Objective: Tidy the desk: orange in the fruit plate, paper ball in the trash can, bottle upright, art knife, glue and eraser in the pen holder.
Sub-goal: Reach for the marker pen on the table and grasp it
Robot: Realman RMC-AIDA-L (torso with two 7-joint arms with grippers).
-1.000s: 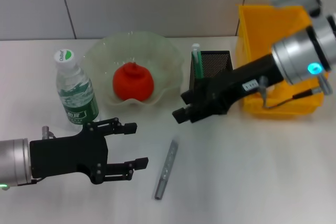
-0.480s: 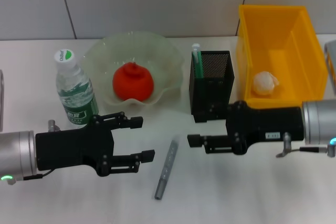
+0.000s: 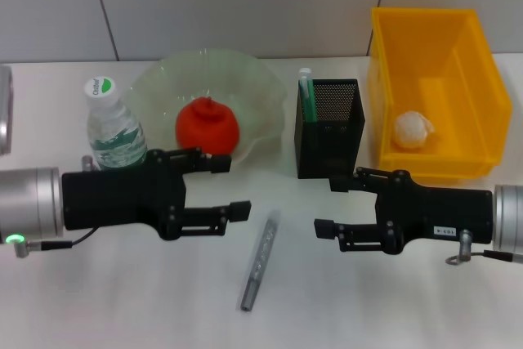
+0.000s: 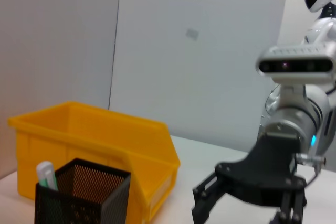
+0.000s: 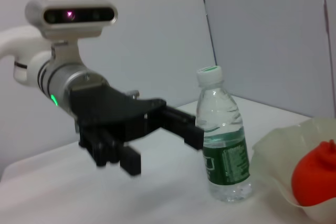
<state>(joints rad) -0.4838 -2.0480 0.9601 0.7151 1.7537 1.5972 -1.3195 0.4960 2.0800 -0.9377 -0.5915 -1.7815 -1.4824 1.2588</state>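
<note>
The art knife (image 3: 260, 261) lies flat on the white bench (image 3: 392, 308), alone and untouched, in the gap between the two arms. Its long axis runs near to far with a slight lean: the far end sits a little toward the robot's right, the near end toward its left. That lie sets up the next move, because both pincers point at each other across the bench, roughly square to the stick.

The left pincer (image 3: 229, 187) hovers with its fingers spread wide and holding nothing, its nearer fingertip just beside the stick's far end. The right pincer (image 3: 331, 204) is likewise open and empty — a little farther off, on the stick's other side. By my judgement the left is the nearer, though either would have to drop down and toward the robot to straddle the shaft.

Elsewhere the work looks largely done: the orange (image 3: 207, 127) rests in the fruit plate (image 3: 163, 83), the paper ball (image 3: 413, 130) in the trash can (image 3: 482, 79), the bottle (image 3: 114, 132) stands upright, and the glue (image 3: 308, 97) pokes out of the pen holder (image 3: 330, 149) — the eraser I cannot see.
</note>
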